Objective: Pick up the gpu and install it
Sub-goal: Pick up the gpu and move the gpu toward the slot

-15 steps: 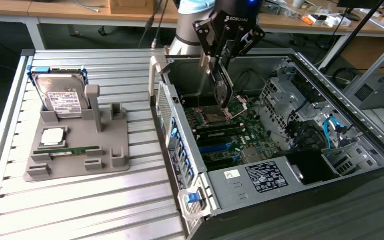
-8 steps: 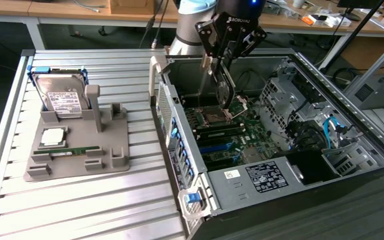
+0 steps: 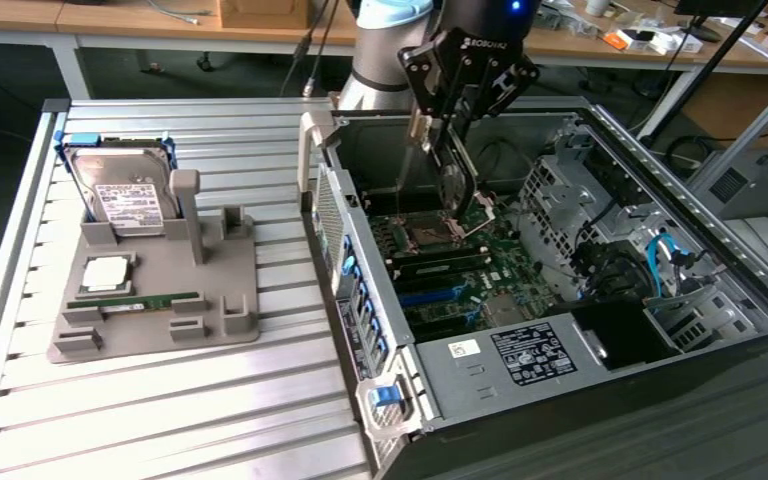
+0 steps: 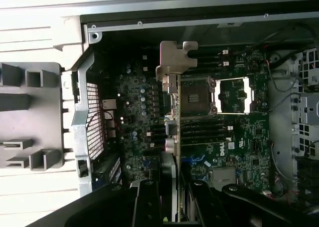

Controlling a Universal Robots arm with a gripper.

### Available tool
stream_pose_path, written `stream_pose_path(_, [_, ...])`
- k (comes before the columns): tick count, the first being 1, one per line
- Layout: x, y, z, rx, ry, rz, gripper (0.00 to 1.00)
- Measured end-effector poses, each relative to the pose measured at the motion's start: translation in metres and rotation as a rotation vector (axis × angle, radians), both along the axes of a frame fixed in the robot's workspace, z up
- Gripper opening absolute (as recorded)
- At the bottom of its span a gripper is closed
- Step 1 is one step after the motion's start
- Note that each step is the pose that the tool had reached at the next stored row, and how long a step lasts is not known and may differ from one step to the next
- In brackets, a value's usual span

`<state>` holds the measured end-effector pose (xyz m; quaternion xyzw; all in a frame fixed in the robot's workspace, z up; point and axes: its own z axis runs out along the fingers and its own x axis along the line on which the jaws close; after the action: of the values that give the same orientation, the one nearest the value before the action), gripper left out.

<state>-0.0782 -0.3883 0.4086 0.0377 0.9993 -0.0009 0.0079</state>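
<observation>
The gpu [image 3: 452,172] hangs on edge, a thin dark card, inside the open top of the computer case [image 3: 544,352]. My gripper [image 3: 447,122] is shut on its upper edge. Below it lies the green motherboard [image 3: 471,275] with its CPU socket and slots. In the wrist view the gpu [image 4: 173,67] appears edge-on with its silver bracket towards the case's rear wall. It runs down between my gripper's [image 4: 174,199] two black fingers [image 4: 148,202]. The card is held above the motherboard [image 4: 234,137]; I cannot tell whether it touches a slot.
At the exterior view's left, a grey holder tray [image 3: 224,325] stands on the slatted table. It carries a silver hard drive [image 3: 124,195], a square processor [image 3: 104,272] and a green memory stick [image 3: 144,300]. Drive cages and blue cables [image 3: 664,255] fill the case's right side.
</observation>
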Motion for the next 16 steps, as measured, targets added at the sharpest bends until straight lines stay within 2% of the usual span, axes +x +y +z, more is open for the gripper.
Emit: stream_pose_path(16, [0.016, -0.0017, -0.0051, -0.0065, 0.0002, 0.0, 0.27])
